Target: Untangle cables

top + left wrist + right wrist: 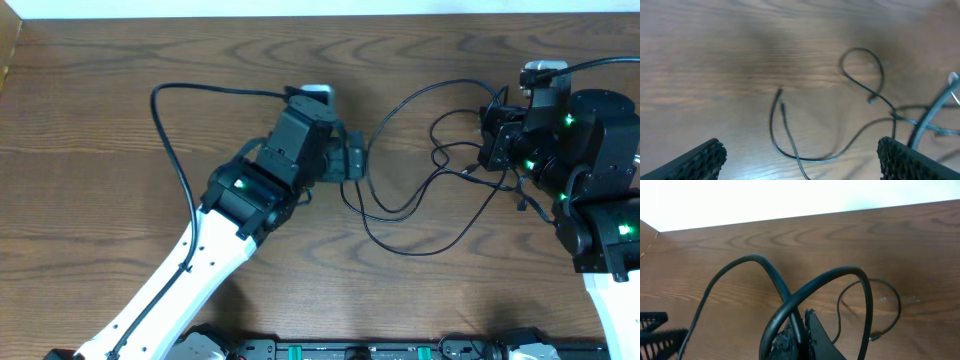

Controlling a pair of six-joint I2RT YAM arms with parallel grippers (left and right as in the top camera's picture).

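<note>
The cables (756,257) lie as a loose tangle of thin black loops on the worktop (90,200), between the two pincers and nearer the right one. The right pincer (799,317) is pressed together and appears to pinch one strand just below where two loops cross. This probably anchors that end so a loop can be drawn free from the other side. The left pincer (800,145) hangs spread wide above a slack loop and some free cable ends, gripping nothing, which suits a descent onto a single strand. From overhead, the right arm (600,150) covers the densest part of the tangle, so the crossings there cannot be read. The left wrist view is blurred, and the plug ends are barely distinguishable.
</note>
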